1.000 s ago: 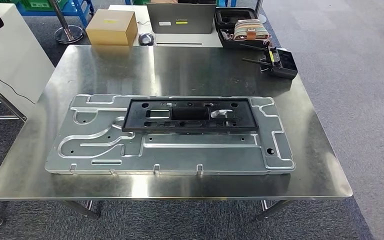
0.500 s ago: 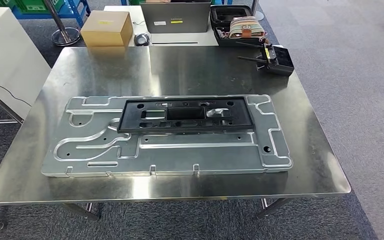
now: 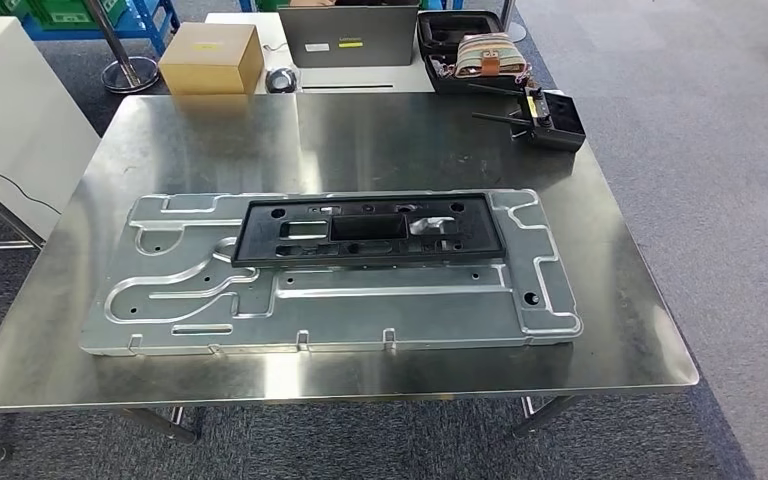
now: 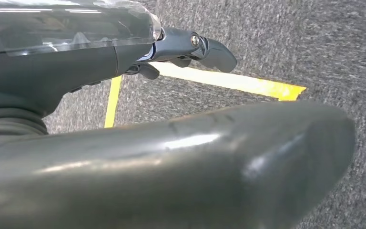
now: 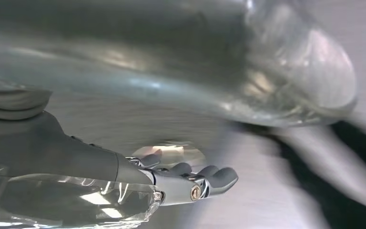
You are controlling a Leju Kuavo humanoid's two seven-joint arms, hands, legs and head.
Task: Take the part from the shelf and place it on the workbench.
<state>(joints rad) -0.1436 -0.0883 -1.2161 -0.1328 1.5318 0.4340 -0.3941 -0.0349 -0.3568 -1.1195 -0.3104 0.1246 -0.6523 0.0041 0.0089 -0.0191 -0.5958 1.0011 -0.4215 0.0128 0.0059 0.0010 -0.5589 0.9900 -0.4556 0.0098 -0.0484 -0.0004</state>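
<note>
Head view: shiny steel surface (image 3: 600,300) carries a large silver stamped metal panel (image 3: 330,300), w/ a black rectangular plastic frame part (image 3: 370,232) lying flat on top of it, toward the far side. Black remote w/ antennas (image 3: 548,118) sits at far right corner.

Left wrist view: left hand (image 4: 124,157) hangs over grey carpet w/ yellow tape, fingers apart, holding nothing.

Right wrist view: right hand (image 5: 171,181) blurred, fingers loosely spread, empty.

Risk, imo: the part rests on a slick panel; a knock to the surface could slide it
</note>
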